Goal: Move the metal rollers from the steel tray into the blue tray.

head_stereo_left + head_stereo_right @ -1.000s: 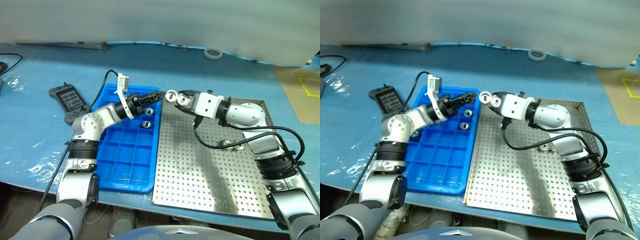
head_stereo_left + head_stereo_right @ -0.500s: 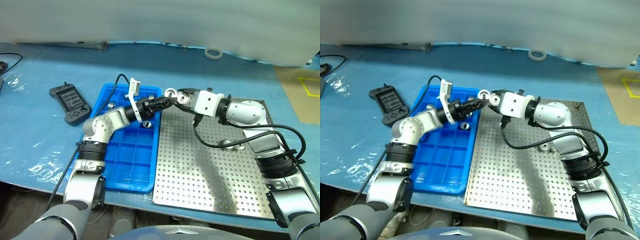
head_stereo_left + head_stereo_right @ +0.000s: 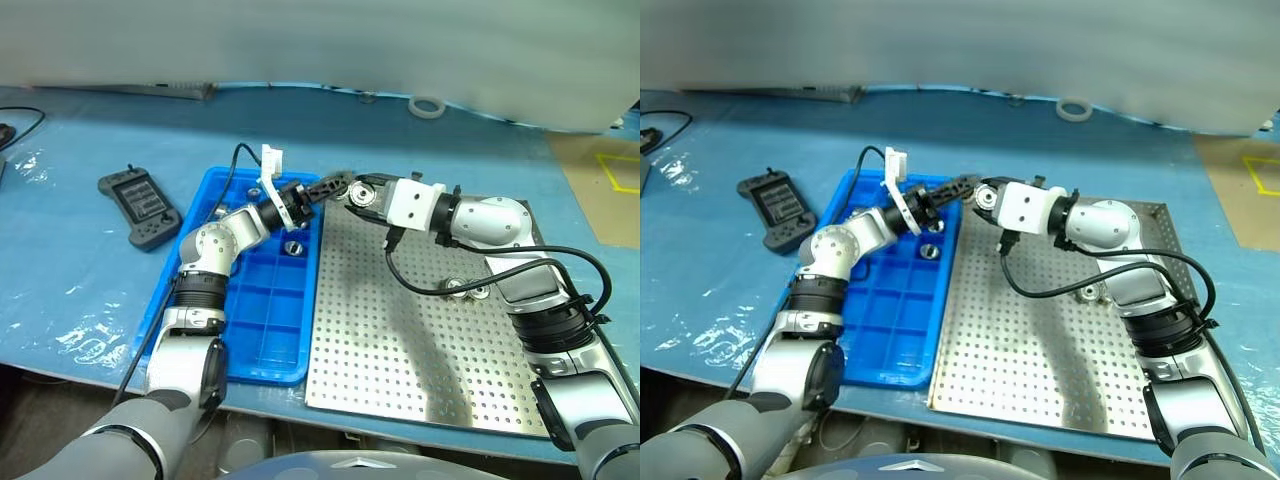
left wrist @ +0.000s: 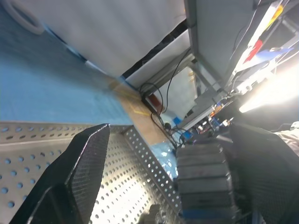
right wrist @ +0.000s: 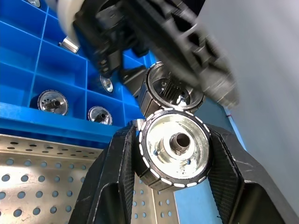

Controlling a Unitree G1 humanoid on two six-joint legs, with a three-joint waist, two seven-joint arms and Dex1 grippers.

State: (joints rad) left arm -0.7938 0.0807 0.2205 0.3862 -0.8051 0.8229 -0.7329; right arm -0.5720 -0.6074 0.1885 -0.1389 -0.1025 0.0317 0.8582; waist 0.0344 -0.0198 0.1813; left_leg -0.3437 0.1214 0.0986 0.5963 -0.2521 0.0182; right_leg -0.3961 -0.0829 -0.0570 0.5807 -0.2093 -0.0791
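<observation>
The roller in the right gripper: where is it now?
The metal roller sits clamped in the right gripper, above the seam between blue tray and steel tray, at their far end.

My head views are evenly and brightly lit from above, with soft arm shadows falling across the steel tray point(image 3: 420, 330) and glare on the wrinkled plastic sheet point(image 3: 60, 300) over the counter. The left wrist view blows out white at one side, perhaps a lamp. In the right wrist view the left gripper point(image 5: 187, 42) is smeared by blur; the roller point(image 5: 175, 144) is sharp.
</observation>
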